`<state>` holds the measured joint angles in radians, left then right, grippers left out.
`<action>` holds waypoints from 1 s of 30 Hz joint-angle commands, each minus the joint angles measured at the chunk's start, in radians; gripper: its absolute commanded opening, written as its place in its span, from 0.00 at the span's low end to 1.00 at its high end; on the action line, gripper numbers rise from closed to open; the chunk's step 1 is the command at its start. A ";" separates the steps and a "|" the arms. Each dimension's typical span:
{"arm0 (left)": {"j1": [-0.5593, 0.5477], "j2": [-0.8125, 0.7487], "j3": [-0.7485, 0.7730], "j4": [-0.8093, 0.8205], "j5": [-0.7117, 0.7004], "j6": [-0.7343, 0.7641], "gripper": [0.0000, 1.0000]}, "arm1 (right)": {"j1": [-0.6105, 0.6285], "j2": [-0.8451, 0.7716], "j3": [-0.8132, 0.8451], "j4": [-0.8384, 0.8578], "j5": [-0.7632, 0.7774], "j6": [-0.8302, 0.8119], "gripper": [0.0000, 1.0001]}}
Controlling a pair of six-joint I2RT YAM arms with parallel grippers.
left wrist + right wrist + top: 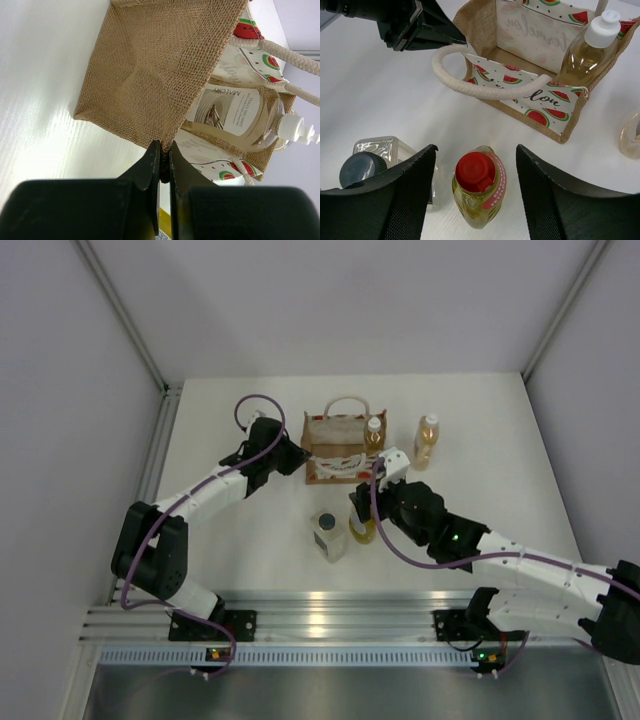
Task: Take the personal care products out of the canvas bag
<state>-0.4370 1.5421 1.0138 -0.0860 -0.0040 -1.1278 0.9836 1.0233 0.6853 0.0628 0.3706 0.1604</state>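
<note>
Left claw [161,149] pinches corner of coarse, woven burlap bag [150,65].

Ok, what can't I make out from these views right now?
- Red-capped bottle: top view, mostly hidden under the right gripper.
- Amber bottle beside the canvas bag: right wrist view, cut off by the right edge.
- Bag's floor: right wrist view, near part behind the front panel; left wrist view, blocked by the burlap wall and pump bottle.
- Left gripper: its hold on the burlap edge is masked by the closed jaws.
</note>
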 commanded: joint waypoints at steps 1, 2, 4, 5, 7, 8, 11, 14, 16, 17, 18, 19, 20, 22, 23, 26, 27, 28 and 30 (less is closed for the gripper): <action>0.009 -0.046 0.016 0.019 -0.001 -0.012 0.00 | 0.000 -0.038 0.065 0.048 0.010 0.004 0.64; 0.009 -0.046 0.016 0.019 -0.001 -0.012 0.00 | -0.003 -0.043 0.080 0.031 0.010 0.004 0.65; 0.009 -0.050 0.014 0.019 -0.002 -0.010 0.00 | -0.035 -0.057 0.098 0.009 0.011 0.013 0.66; 0.009 -0.048 0.014 0.019 -0.001 -0.012 0.00 | -0.054 -0.057 0.114 -0.007 0.011 0.024 0.66; 0.009 -0.048 0.017 0.020 -0.001 -0.017 0.00 | -0.115 -0.036 0.172 -0.070 0.039 0.076 0.66; 0.011 -0.048 0.017 0.020 -0.001 -0.015 0.00 | -0.135 -0.020 0.200 -0.113 0.057 0.093 0.66; 0.009 -0.045 0.020 0.020 -0.001 -0.017 0.00 | -0.216 0.084 0.357 -0.243 0.067 0.148 0.66; 0.009 -0.042 0.022 0.020 -0.001 -0.017 0.00 | -0.252 0.213 0.486 -0.346 0.106 0.168 0.65; 0.009 -0.043 0.023 0.020 -0.001 -0.015 0.00 | -0.267 0.296 0.537 -0.380 0.114 0.174 0.64; 0.009 -0.042 0.022 0.019 -0.001 -0.013 0.00 | -0.269 0.317 0.583 -0.385 0.129 0.169 0.63; 0.009 -0.045 0.022 0.019 -0.001 -0.012 0.00 | -0.276 0.361 0.605 -0.389 0.140 0.163 0.63; 0.009 -0.046 0.020 0.019 -0.001 -0.012 0.00 | -0.280 0.383 0.641 -0.396 0.154 0.160 0.62; 0.009 -0.046 0.020 0.020 -0.001 -0.009 0.00 | -0.287 0.402 0.655 -0.396 0.151 0.147 0.62; 0.009 -0.051 0.020 0.019 -0.002 -0.004 0.00 | -0.325 0.472 0.701 -0.396 0.116 0.127 0.60; 0.009 -0.051 0.020 0.019 -0.002 -0.001 0.00 | -0.326 0.472 0.712 -0.396 0.107 0.119 0.60; 0.011 -0.054 0.020 0.019 -0.007 0.006 0.00 | -0.358 0.527 0.753 -0.408 0.077 0.105 0.58; 0.012 -0.057 0.020 0.019 -0.008 0.006 0.00 | -0.371 0.550 0.761 -0.409 0.068 0.102 0.58; 0.012 -0.057 0.020 0.019 -0.008 0.006 0.00 | -0.379 0.563 0.772 -0.411 0.041 0.100 0.57; 0.011 -0.051 0.020 0.019 -0.007 0.005 0.00 | -0.396 0.600 0.786 -0.411 0.022 0.091 0.56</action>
<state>-0.4355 1.5398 1.0138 -0.0891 -0.0048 -1.1240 0.6159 1.5917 1.4048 -0.3313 0.4370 0.2752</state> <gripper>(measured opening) 0.080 0.567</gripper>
